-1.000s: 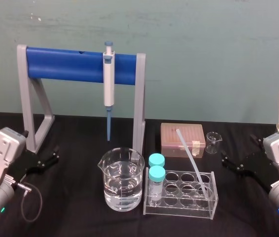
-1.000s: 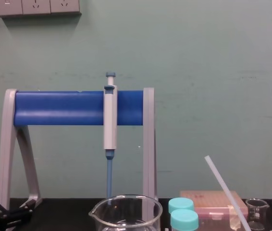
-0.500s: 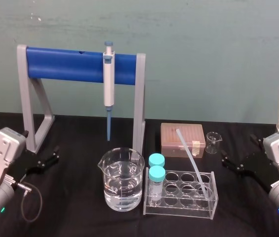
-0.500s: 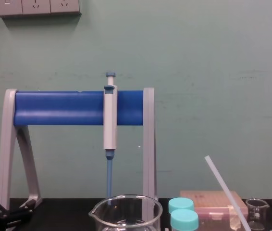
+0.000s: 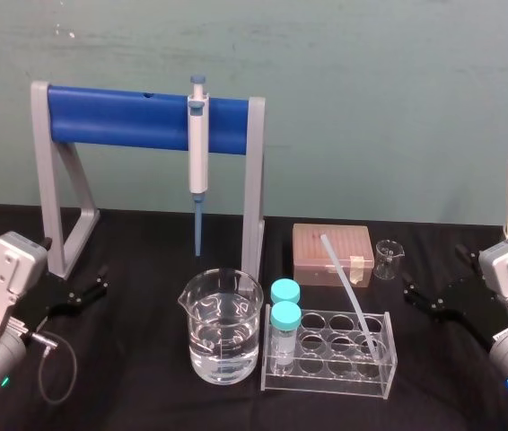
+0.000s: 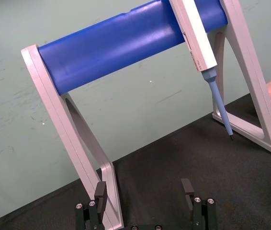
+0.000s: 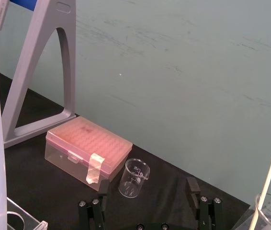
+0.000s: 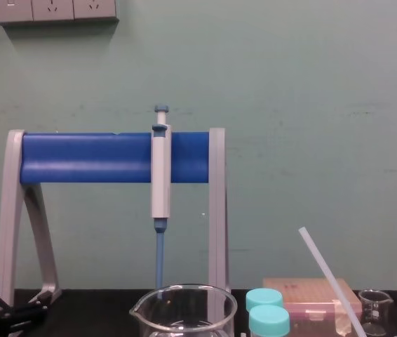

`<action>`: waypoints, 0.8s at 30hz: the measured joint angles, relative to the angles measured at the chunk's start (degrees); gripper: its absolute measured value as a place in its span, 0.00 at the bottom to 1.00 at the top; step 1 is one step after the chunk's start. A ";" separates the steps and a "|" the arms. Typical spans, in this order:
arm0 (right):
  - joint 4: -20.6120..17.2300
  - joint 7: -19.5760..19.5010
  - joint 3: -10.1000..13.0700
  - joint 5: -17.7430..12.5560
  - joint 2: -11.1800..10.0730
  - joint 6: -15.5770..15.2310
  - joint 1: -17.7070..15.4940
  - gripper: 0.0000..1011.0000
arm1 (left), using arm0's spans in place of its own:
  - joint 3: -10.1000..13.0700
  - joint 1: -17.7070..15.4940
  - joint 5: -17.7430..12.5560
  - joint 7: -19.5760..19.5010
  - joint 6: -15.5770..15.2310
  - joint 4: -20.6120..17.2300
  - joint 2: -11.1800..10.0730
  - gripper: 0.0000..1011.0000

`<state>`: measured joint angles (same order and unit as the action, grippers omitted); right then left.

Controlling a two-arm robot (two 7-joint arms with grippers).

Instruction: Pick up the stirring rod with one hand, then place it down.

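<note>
At both surface (image 5: 137, 359) edges I see left gripper (image 6: 144, 189) and right gripper (image 7: 148, 186) spread wide, empty, bare room ahead. Stirring rod (image 5: 347, 289): thin, translucent whitish, leaning in rack (image 5: 326, 377), right end.

head: high, looking down | chest: low, level | wrists: close, forward (all share the blue stand (image 5: 119, 117))

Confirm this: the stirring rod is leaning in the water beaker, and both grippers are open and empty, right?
No. The head view shows the stirring rod leaning in the clear tube rack, beside the water beaker. The left gripper and right gripper are open and empty.
</note>
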<state>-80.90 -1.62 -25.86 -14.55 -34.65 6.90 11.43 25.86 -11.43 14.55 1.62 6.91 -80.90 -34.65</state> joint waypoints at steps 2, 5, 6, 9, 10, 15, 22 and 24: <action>0.00 0.00 0.00 0.00 0.00 0.00 0.00 0.99 | 0.00 0.00 0.00 0.00 0.00 0.00 0.00 0.99; 0.00 0.00 0.00 0.00 0.00 0.00 0.00 0.99 | 0.00 0.00 0.00 0.00 0.00 0.00 0.00 0.99; 0.00 0.00 0.00 0.00 0.00 0.00 0.00 0.99 | 0.00 0.00 0.00 0.00 0.00 0.00 0.00 0.99; 0.01 0.00 0.00 0.00 0.00 0.00 0.00 0.99 | 0.00 0.00 0.00 0.00 0.00 0.00 0.00 0.99; 0.00 0.00 0.00 0.00 0.00 0.00 0.00 0.99 | 0.00 0.00 0.00 0.00 0.00 0.00 0.00 0.99; 0.00 0.00 0.00 0.00 0.00 0.00 0.00 0.99 | -0.01 0.00 0.00 0.00 0.00 0.00 0.00 0.99; 0.00 0.00 0.00 0.00 0.00 0.00 0.00 0.99 | 0.00 0.00 0.00 0.00 0.00 0.00 0.00 0.99; 0.00 0.00 0.00 0.00 0.00 0.00 0.00 0.99 | 0.00 0.00 0.00 0.00 0.00 0.00 0.00 0.99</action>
<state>-80.90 -1.62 -25.86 -14.55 -34.65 6.91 11.43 25.86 -11.43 14.55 1.62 6.91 -80.90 -34.65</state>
